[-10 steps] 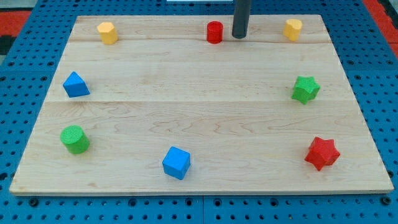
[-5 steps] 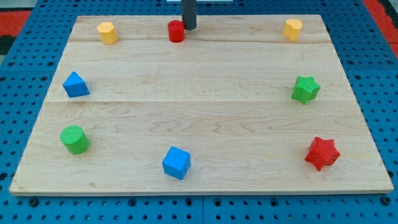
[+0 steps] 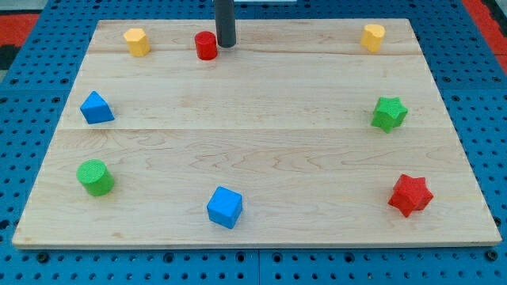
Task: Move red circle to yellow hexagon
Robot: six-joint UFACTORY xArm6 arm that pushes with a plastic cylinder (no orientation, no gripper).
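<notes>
The red circle (image 3: 206, 46) stands near the view's top edge of the wooden board (image 3: 253, 150), left of centre. The yellow hexagon (image 3: 137, 41) sits at the top left, about a hand's width to the left of the red circle. My tip (image 3: 226, 45) is just to the right of the red circle, touching or nearly touching its right side. The dark rod rises out of the view's top.
A second yellow block (image 3: 373, 36) is at the top right. A blue triangle (image 3: 96, 108) and green circle (image 3: 95, 176) are on the left, a blue cube (image 3: 224, 207) at the bottom, a green star (image 3: 389, 113) and red star (image 3: 410, 195) on the right.
My tip has moved left along the top of the board and pushed the red circle left, from right of centre toward the yellow hexagon. Other blocks have not moved.
</notes>
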